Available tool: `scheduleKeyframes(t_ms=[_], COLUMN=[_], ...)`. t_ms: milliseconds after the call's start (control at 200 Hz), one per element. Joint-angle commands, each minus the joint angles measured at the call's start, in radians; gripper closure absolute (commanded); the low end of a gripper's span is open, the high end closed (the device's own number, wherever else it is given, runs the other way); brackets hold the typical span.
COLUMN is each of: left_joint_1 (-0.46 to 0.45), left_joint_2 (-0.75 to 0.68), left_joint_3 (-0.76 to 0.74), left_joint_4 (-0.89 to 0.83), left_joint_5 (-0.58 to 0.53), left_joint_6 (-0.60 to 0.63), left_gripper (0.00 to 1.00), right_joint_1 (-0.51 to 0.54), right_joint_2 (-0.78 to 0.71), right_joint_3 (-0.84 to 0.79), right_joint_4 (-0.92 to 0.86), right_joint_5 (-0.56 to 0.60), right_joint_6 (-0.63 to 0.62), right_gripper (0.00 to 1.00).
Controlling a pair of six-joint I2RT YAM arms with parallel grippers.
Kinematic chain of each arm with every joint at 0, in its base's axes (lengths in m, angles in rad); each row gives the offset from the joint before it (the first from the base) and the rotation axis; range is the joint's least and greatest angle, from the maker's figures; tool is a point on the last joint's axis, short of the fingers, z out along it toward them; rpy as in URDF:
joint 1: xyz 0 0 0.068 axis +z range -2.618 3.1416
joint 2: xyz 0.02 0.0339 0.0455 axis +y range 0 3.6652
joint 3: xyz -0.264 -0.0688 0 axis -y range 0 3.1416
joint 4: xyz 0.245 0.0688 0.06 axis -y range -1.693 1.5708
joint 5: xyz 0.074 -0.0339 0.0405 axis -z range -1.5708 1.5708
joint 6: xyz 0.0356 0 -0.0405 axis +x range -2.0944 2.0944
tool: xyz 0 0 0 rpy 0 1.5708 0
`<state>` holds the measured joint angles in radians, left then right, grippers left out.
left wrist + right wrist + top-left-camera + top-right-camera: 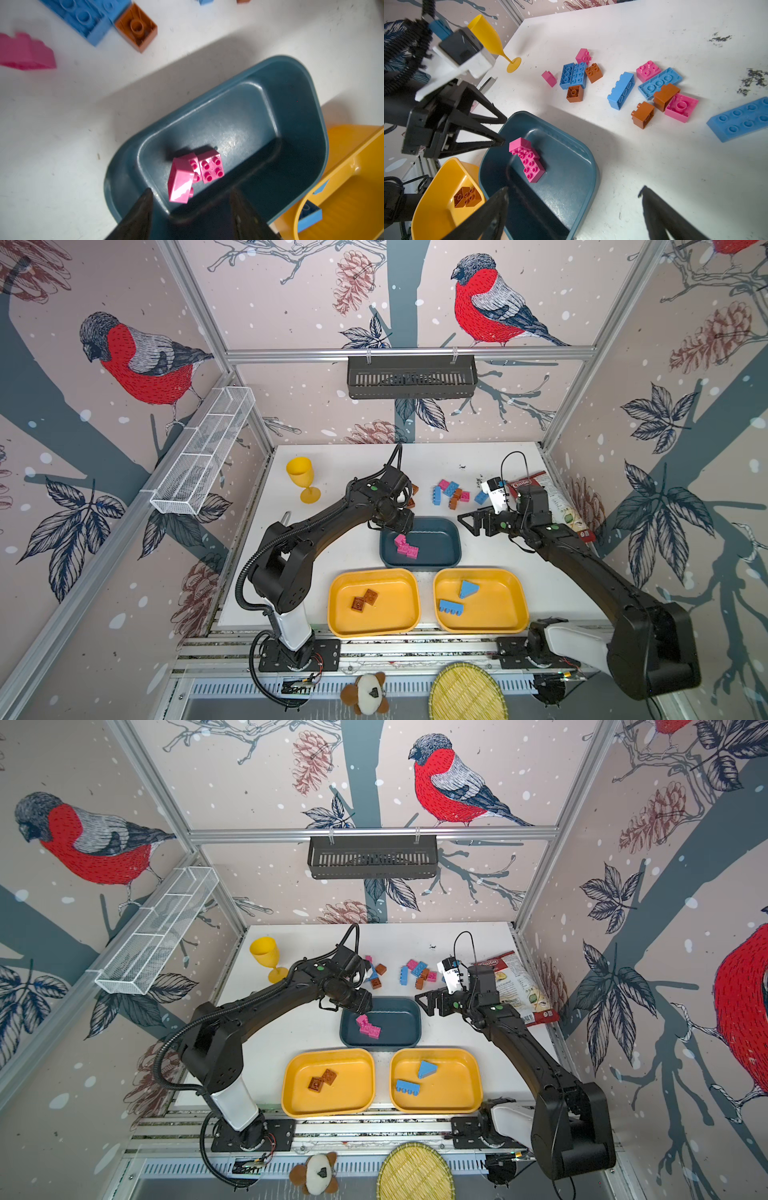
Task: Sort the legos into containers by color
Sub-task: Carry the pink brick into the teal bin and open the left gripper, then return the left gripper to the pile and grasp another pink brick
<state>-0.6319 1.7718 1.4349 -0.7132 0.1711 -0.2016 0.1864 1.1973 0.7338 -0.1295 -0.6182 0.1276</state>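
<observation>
Left gripper (504, 131): jaws part open, nothing between them, tips over the left end of the teal tray (438, 541). Directly under it a pink brick (180, 184) sits tilted, smooth face up, leaning on two more pink bricks (211, 167) lying studs-up on the tray floor.

Right gripper (465, 524): wide open, empty, hanging just off the tray's far right corner.

Left yellow tray (395, 616): two brown bricks (365, 600), touching. Right yellow tray (500, 614): blue wedge (468, 588) plus a long blue brick (451, 607), apart. The two sit side by side at the desk's front edge, teal tray just behind them.

Unsorted legos (660, 91): pink, blue and brown mixed in loose clusters on the desk (332, 539) behind the teal tray, several upside down. One group is partly hidden by the left arm in both top views.

Desk is white, scuffed. Yellow goblet (302, 479) far left, chip bag (571, 512) far right. Bird wallpaper, black basket (411, 377) on the back rail, white wire basket (203, 452) on the left wall.
</observation>
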Motion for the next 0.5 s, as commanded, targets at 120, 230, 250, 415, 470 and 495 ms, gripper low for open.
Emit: scheduleKeyframes(t_ms=[120, 230, 250, 415, 470, 495], left_joint_1=[0.088, 0.153, 0.158, 0.199, 0.208, 0.212], left_joint_2=[0.111, 0.159, 0.167, 0.25, 0.271, 0.278], left_joint_3=[0.162, 0.192, 0.196, 0.221, 0.214, 0.207], left_joint_4=[-0.043, 0.017, 0.028, 0.11, 0.146, 0.164], left_joint_5=[-0.201, -0.19, -0.192, -0.248, -0.248, -0.249], left_joint_6=[0.005, -0.078, -0.086, -0.232, -0.296, -0.325], left_gripper=[0.38, 0.37, 0.37, 0.35, 0.35, 0.35], right_joint_1=[-0.001, -0.001, -0.001, -0.001, -0.001, -0.001], right_joint_2=[0.0, 0.005, 0.007, 0.012, 0.018, 0.019], right_joint_3=[0.001, 0.007, 0.006, 0.007, 0.006, 0.006], right_joint_4=[0.025, 0.025, 0.026, 0.032, 0.038, 0.039], right_joint_5=[-0.013, -0.013, -0.013, -0.015, -0.02, -0.02], right_joint_6=[0.0, -0.002, -0.002, -0.003, -0.002, 0.0], right_gripper=[0.01, 0.0, 0.01, 0.01, 0.01, 0.0])
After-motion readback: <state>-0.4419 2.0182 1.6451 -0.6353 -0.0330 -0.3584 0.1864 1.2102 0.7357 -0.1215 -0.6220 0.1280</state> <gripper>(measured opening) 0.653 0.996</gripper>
